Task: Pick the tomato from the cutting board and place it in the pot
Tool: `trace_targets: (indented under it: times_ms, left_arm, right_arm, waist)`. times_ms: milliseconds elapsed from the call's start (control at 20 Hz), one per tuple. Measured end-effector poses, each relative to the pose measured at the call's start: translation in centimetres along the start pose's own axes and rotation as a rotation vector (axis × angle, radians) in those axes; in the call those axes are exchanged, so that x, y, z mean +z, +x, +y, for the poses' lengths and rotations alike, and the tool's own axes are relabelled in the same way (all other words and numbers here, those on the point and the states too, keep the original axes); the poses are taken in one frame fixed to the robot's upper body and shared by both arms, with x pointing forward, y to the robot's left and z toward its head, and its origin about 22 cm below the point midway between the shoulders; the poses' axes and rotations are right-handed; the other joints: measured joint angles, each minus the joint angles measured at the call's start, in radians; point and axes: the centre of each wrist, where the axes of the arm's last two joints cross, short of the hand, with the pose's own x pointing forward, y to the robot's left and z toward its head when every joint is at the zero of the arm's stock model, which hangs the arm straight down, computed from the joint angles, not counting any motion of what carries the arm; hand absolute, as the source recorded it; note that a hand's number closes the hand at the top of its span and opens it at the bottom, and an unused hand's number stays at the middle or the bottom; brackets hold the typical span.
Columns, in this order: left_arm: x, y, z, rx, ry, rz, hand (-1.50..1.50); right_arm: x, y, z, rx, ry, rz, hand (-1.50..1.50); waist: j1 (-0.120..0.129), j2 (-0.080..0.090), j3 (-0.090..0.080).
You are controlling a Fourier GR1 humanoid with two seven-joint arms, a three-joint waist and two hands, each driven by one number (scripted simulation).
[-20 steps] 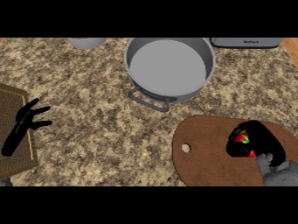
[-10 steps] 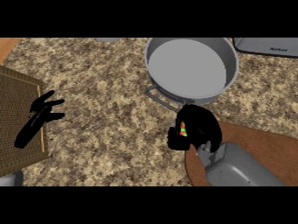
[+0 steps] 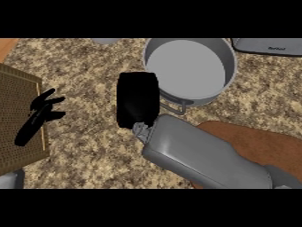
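My right hand (image 3: 137,100) hangs just left of the grey pot (image 3: 187,66), its back turned towards me and its fingers curled under. The tomato is hidden inside that hand in this view. The pot stands upright at the back centre, nothing showing inside it, with a handle (image 3: 173,107) next to my wrist. The brown cutting board (image 3: 271,148) lies at the lower right, partly covered by my right forearm. My left hand (image 3: 38,116) rests open at the left, over the edge of a woven mat.
A brown woven mat (image 3: 6,111) covers the left side. A grey appliance (image 3: 271,45) stands at the back right and a small grey object (image 3: 105,41) at the back. Speckled countertop (image 3: 87,146) lies between the hands.
My right hand has lifted the tomato off the cutting board and carried it left and away from me, up beside the pot. The tomato, visible earlier, is now hidden. The left hand stayed put.
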Motion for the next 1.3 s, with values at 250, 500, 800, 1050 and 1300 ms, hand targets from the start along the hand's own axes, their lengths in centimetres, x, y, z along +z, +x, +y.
trace_targets:
  times_ms: [250, 500, 800, 1050, 1300]
  left_arm:
    - [0.2, -0.7, 0.3, 0.009, 0.015, 0.014, 0.0]
    - [0.5, -0.8, 0.3, 0.013, 0.024, 0.022, 0.0]
    - [0.8, -1.3, 0.7, 0.018, 0.044, 0.031, 0.0]
    - [1.1, -2.1, 0.8, 0.02, 0.055, 0.043, 0.0]
    - [1.0, -2.4, 1.1, 0.023, 0.054, 0.044, 0.0]
  right_arm:
    - [-1.0, 2.8, -3.4, 0.019, -0.205, -0.012, 1.5]
    - [-2.2, 3.6, -6.0, -0.065, -0.307, 0.003, 1.5]
    - [-4.5, 3.1, -7.4, -0.168, -0.386, 0.035, 1.5]
    - [-7.4, 1.2, -8.1, -0.234, -0.423, 0.079, 1.5]
    - [-10.1, -1.1, -8.2, -0.257, -0.434, 0.103, 1.5]
  waist:
    - [-0.015, -0.001, 0.001]
    - [-0.032, -0.001, 0.002]
    - [-0.05, 0.001, 0.003]
    - [-0.062, 0.002, 0.004]
    - [-0.062, 0.005, 0.004]
